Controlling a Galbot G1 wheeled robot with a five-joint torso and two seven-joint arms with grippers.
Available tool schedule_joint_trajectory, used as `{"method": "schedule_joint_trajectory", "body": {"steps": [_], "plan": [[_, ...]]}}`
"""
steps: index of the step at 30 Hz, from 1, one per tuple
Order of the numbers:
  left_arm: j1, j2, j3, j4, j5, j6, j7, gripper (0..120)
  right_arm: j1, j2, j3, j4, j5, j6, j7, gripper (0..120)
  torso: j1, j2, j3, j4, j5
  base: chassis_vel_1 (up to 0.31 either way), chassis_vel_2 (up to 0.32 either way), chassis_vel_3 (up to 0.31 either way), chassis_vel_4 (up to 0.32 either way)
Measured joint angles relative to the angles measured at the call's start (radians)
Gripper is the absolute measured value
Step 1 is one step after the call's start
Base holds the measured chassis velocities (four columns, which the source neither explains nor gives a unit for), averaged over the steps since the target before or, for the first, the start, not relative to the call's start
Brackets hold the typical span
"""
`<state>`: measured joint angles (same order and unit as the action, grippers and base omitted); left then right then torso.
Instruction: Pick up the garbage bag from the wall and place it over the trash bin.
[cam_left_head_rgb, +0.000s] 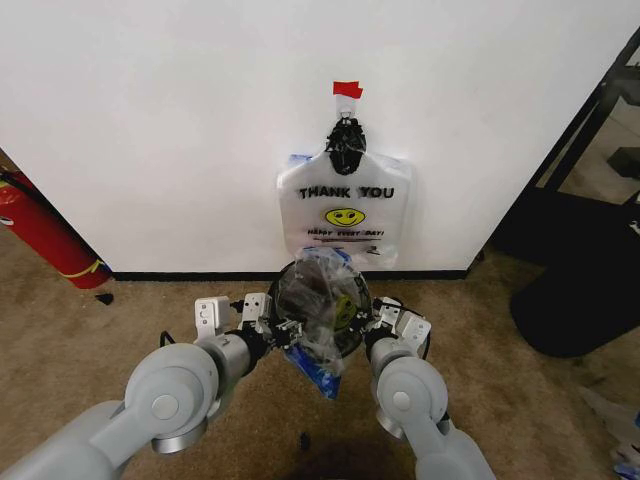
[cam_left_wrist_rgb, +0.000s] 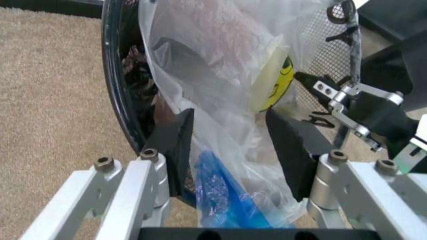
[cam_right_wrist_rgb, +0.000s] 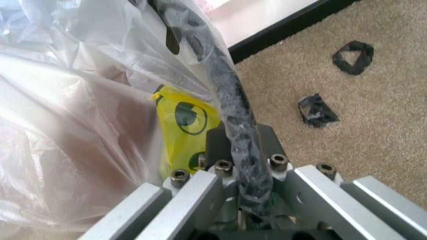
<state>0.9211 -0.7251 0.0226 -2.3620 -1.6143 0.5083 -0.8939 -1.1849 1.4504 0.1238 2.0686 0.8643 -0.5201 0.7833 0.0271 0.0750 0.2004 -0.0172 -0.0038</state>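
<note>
Crinkly white garbage bag is bunched over the trash bin at centre frame, between both arms, left gripper spread around its plastic, right gripper pinching bag against rim.

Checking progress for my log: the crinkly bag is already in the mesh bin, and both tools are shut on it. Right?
Not quite. The left tool is open, its pads straddling the garbage bag, as the left wrist view shows. The right tool is clamped on the plastic at the trash bin rim.
</note>
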Motion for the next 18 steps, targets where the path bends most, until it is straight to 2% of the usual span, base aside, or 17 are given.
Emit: {"method": "schedule_joint_trajectory", "body": {"steps": [10, 18], "plan": [[0.016, 0.053, -0.026, -0.059, 0.022, 0.034, -0.015, 38, 0.008, -0.005, 0.007, -0.004, -0.005, 0.003, -0.011, 0, 0.000, 0.000, 0.000, 0.0000, 0.0001, 0.000, 0.000, 0.000, 0.000], [0.022, 0.037, -0.017, -0.048, 0.049, 0.034, -0.001, 38, -0.002, -0.001, 0.004, -0.004, -0.052, 0.035, -0.057, 0, 0.000, 0.000, 0.000, -0.0001, -0.0003, 0.000, 0.000, 0.000, 0.000]]}}
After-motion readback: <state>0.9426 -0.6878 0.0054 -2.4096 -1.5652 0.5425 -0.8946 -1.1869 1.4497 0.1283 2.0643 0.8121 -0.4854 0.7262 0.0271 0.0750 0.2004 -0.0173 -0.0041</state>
